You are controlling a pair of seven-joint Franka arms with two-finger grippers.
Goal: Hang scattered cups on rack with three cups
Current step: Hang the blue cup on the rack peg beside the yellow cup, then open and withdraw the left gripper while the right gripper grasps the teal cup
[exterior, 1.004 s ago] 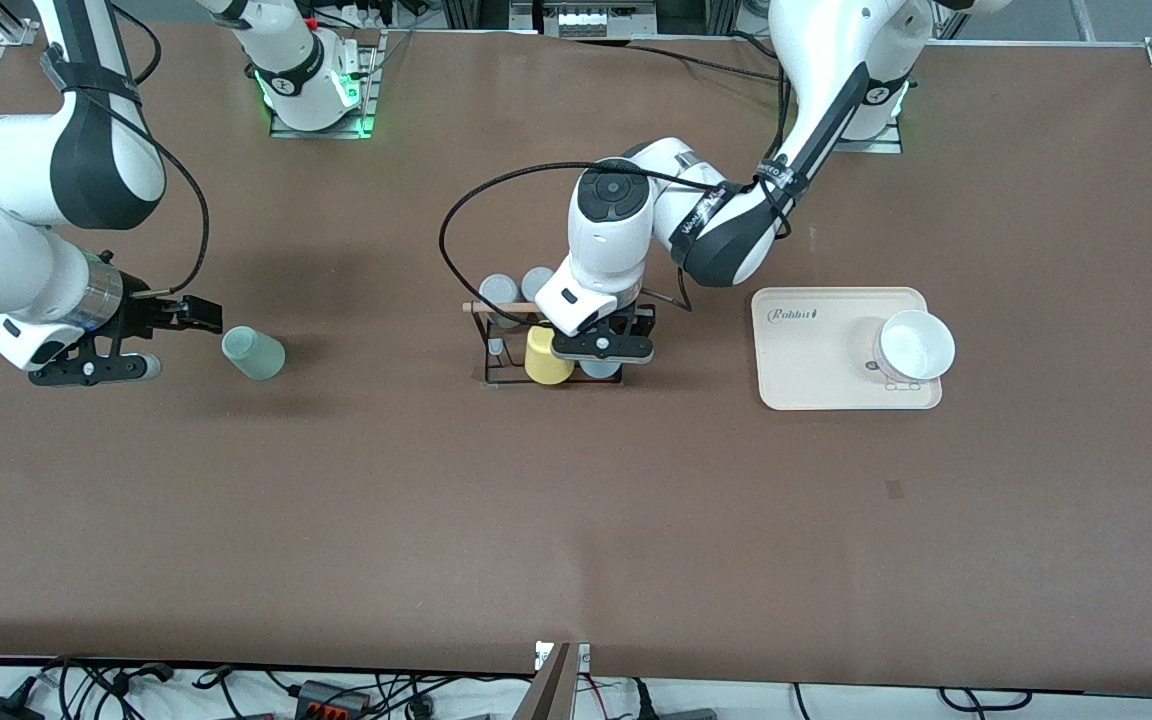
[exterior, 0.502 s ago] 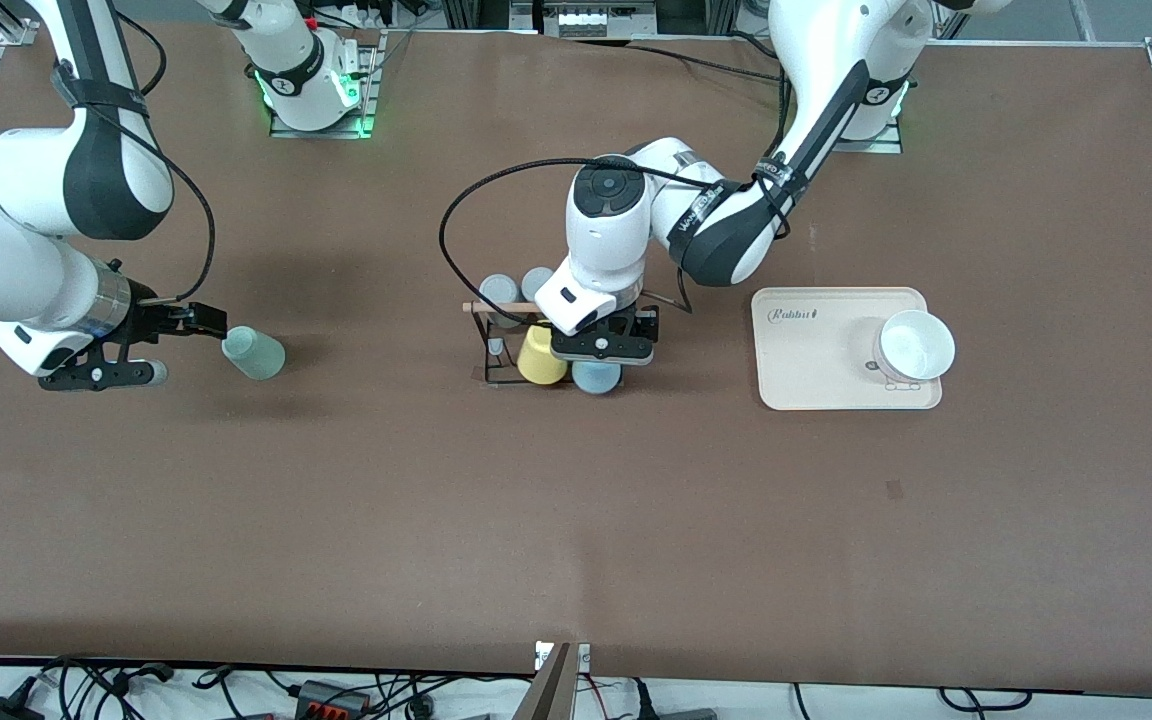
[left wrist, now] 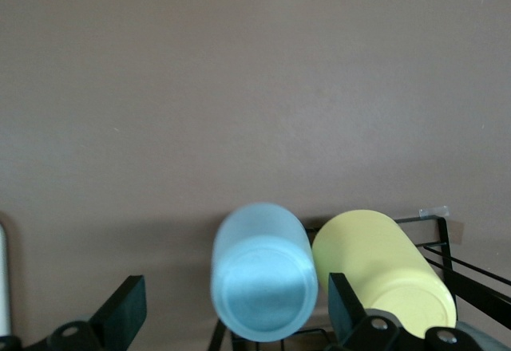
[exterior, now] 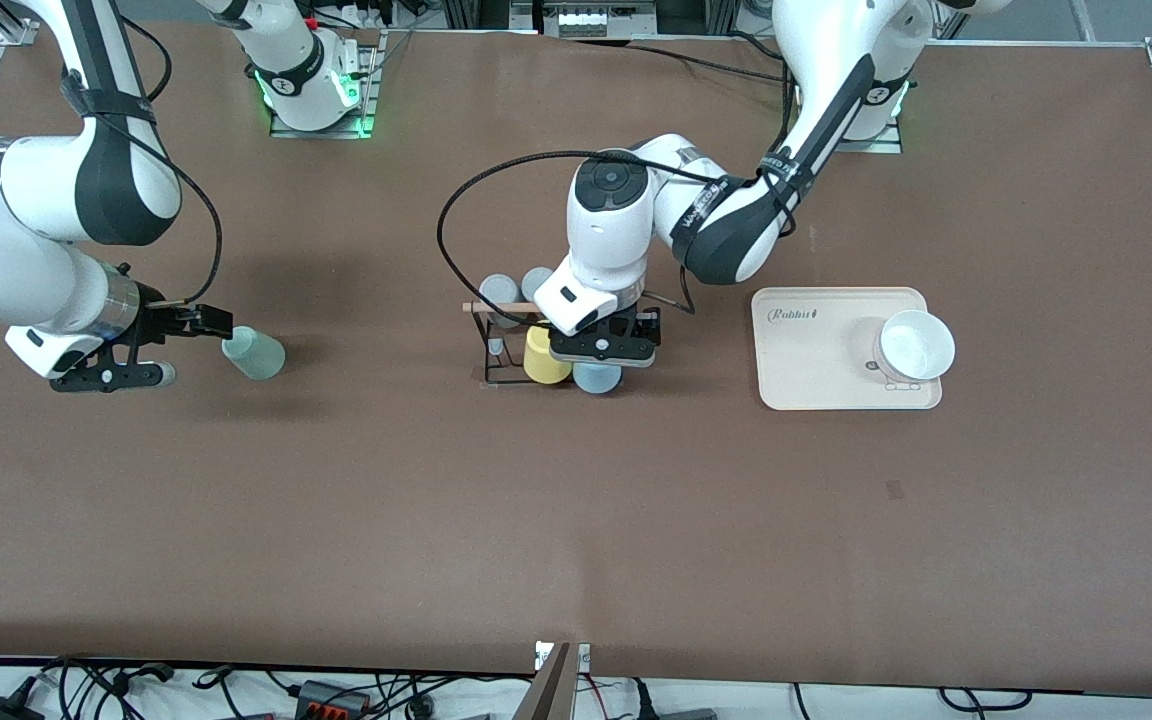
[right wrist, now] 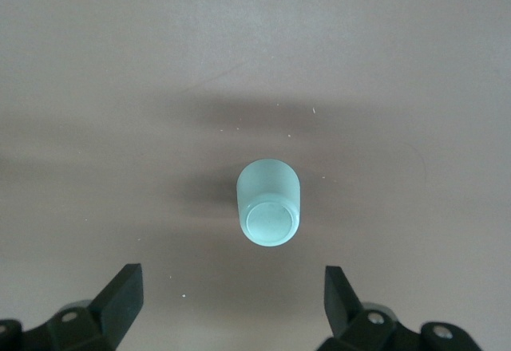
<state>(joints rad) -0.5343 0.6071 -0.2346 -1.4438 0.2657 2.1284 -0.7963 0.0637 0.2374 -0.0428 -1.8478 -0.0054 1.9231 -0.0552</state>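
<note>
Front view shows a broad brown bench (exterior: 576, 520) with cables trailing along its near edge; at its middle the black wire rack (exterior: 501, 345) carries grey tumblers (exterior: 499, 290), a yellow tumbler (exterior: 544, 357) and the light blue tumbler (exterior: 596, 377), with the left pincer (exterior: 603, 345) over the blue one, fingers apart and clear of it. Toward the right arm's end, the mint-green tumbler (exterior: 254, 352) stands on the bench just beside the right pincer (exterior: 171, 350), also spread wide. A cream tray (exterior: 816, 380) holding a white bowl (exterior: 914, 345) sits toward the left arm's end.
</note>
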